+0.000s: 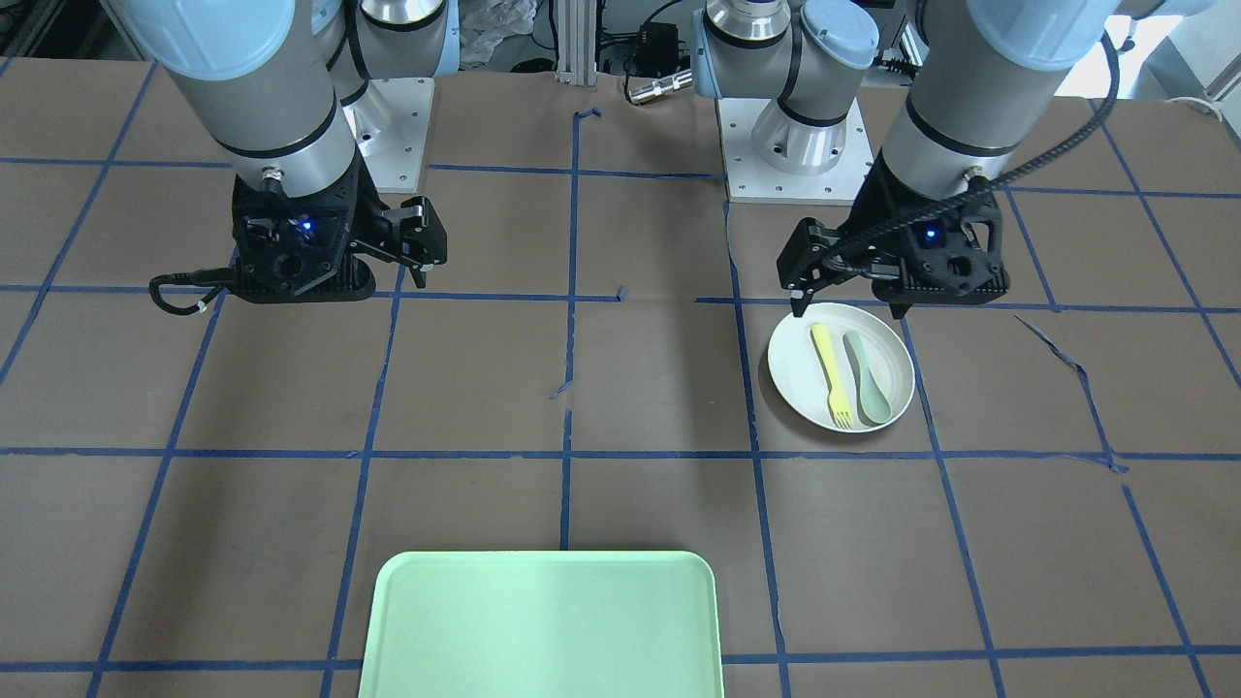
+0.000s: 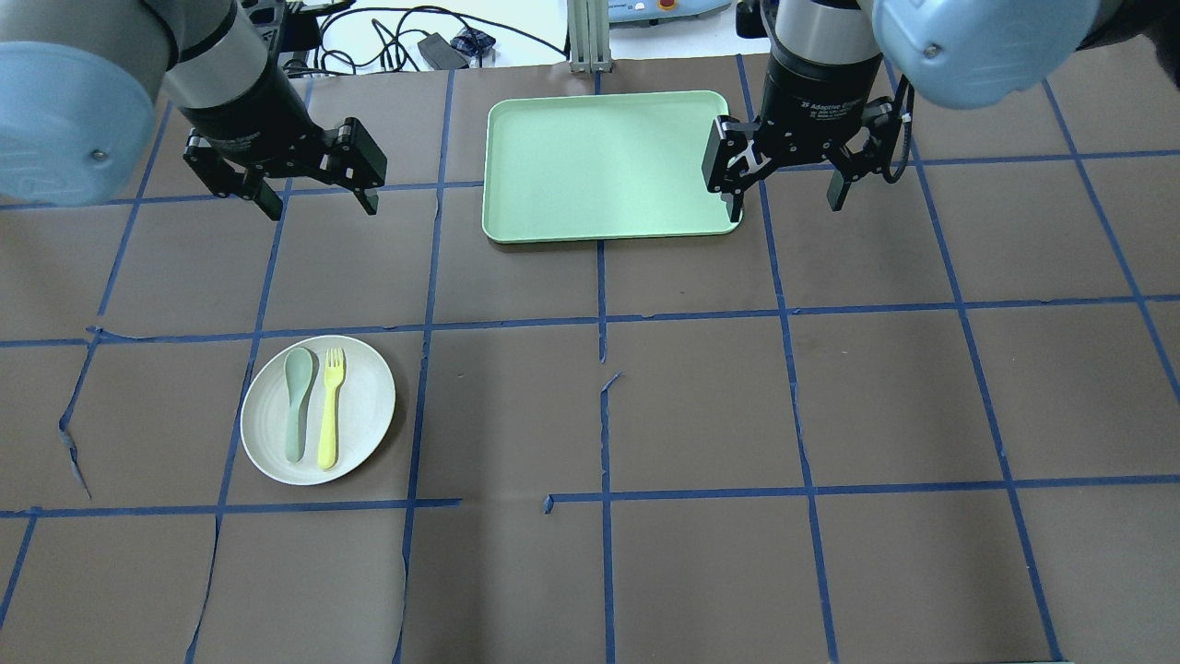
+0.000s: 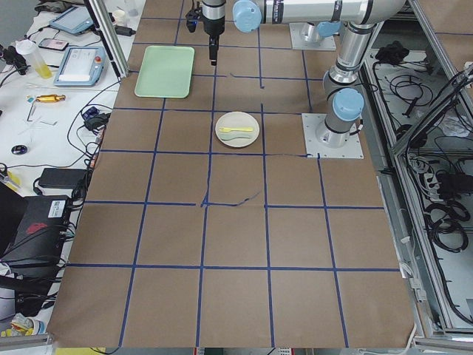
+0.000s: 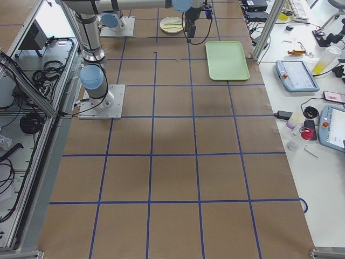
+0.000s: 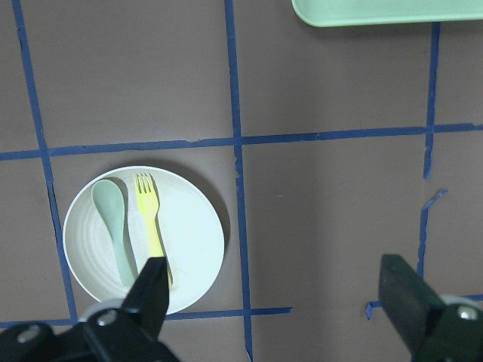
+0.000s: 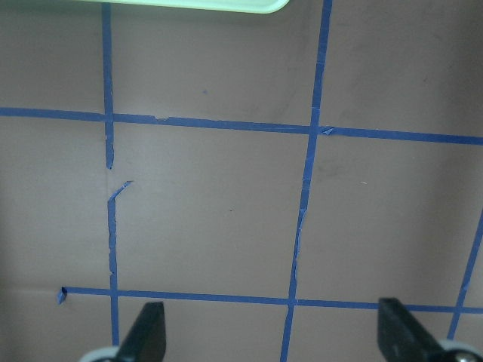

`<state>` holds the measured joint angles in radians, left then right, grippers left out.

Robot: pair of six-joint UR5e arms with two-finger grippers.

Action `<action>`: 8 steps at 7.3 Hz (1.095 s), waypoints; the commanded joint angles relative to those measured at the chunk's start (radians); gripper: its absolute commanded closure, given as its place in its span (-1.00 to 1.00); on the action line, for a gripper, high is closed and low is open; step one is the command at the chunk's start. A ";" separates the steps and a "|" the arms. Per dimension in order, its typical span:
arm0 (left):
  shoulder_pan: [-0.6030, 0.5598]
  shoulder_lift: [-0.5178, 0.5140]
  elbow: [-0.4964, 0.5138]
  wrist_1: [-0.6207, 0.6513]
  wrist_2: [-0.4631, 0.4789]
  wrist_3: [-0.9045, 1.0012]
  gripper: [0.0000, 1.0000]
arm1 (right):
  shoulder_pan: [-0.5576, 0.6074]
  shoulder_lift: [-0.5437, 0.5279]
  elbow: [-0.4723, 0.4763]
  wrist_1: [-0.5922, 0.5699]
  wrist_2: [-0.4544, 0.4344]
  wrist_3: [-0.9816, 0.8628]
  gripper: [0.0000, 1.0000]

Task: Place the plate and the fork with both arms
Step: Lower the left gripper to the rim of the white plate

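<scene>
The off-white plate [image 2: 361, 406] lies on the table's left part, with the pale-yellow fork [image 2: 329, 420] and a grey-green spoon [image 2: 296, 406] side by side on it. My left gripper [image 2: 319, 205] hangs open and empty above the table, beyond the plate. In the left wrist view the plate [image 5: 192, 237] and the fork [image 5: 153, 226] lie below and left of the open left gripper [image 5: 275, 302]. My right gripper [image 2: 784, 207] is open and empty, beside the right edge of the mint-green tray [image 2: 604, 166]. In the right wrist view the right gripper [image 6: 272, 335] has only bare table under it.
The tray sits at the far middle of the table, nothing on it. The brown table cover carries a blue tape grid [image 2: 604, 314]. Cables and devices lie past the far edge [image 2: 415, 41]. The arm bases [image 1: 790, 145] stand at the robot's side.
</scene>
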<state>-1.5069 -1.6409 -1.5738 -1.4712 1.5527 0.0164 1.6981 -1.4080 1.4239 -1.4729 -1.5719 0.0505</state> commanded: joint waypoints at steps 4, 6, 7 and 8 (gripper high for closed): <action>0.324 -0.026 -0.157 0.053 -0.005 0.146 -0.94 | 0.000 0.001 0.006 -0.004 -0.002 -0.006 -1.00; 0.330 -0.037 -0.297 0.168 -0.002 0.198 -0.88 | 0.000 0.003 0.010 -0.006 -0.002 -0.006 -1.00; 0.346 -0.043 -0.330 0.190 -0.002 0.212 -0.78 | 0.000 0.003 0.018 -0.006 -0.002 -0.012 -1.00; 0.378 -0.059 -0.344 0.190 0.000 0.273 -0.66 | 0.000 0.006 0.030 -0.006 -0.002 -0.009 -1.00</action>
<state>-1.1594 -1.6852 -1.8849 -1.2965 1.5510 0.2350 1.6981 -1.4044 1.4416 -1.4785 -1.5739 0.0413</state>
